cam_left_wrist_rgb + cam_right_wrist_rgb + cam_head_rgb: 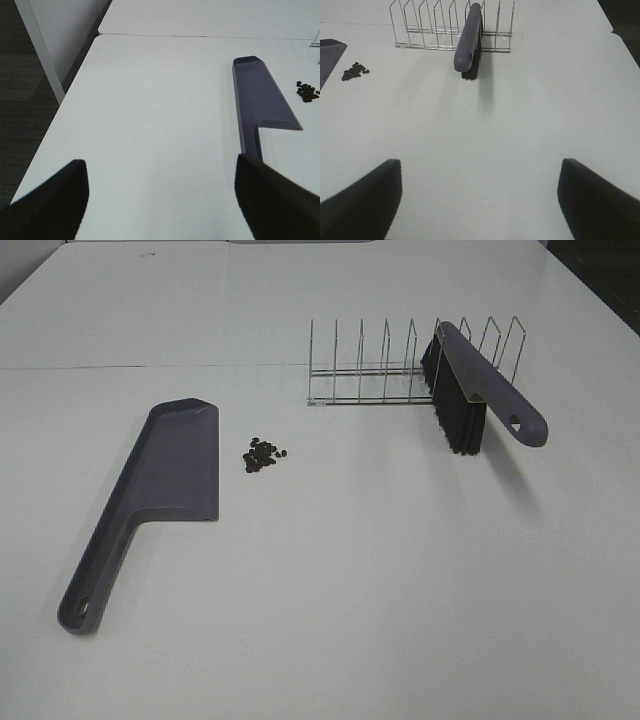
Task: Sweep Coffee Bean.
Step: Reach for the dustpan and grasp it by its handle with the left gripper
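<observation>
Dozen-odd coffee beans (265, 454) lay in tight cluster left of centre in high view, just beside dustpan (165, 490) blade, not touching it. Brush (480, 390) leaned in wire rack (400, 365), upper right. Left gripper (159, 160) and right gripper (481, 161) both spread wide, holding nothing. Likely risks:
- brush snagging rack wires on lift and dragging rack
- hard stroke scattering beans past pan
- unheld pan sliding
</observation>
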### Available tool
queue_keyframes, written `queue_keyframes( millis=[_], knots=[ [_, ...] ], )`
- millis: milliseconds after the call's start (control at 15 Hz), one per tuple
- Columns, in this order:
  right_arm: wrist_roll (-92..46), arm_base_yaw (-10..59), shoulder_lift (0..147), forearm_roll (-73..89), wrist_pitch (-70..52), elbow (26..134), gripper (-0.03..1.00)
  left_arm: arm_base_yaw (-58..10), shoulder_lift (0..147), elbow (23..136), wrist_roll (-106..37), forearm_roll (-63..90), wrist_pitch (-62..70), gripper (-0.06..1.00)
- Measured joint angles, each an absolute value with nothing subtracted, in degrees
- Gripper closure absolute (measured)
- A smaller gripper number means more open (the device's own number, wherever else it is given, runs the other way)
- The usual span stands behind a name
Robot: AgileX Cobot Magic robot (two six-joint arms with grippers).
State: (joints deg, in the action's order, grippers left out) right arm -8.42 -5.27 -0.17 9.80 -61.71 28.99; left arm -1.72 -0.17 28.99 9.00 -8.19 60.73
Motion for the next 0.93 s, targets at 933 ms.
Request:
queue_keyframes(
  millis=[933],
  knots=[
    [-8.42,-5.27,-0.17,9.80,-61.71,28.99,0.22,-1.72,-0.17,28.99,9.00,-8.19,60.73,0.19]
  ],
)
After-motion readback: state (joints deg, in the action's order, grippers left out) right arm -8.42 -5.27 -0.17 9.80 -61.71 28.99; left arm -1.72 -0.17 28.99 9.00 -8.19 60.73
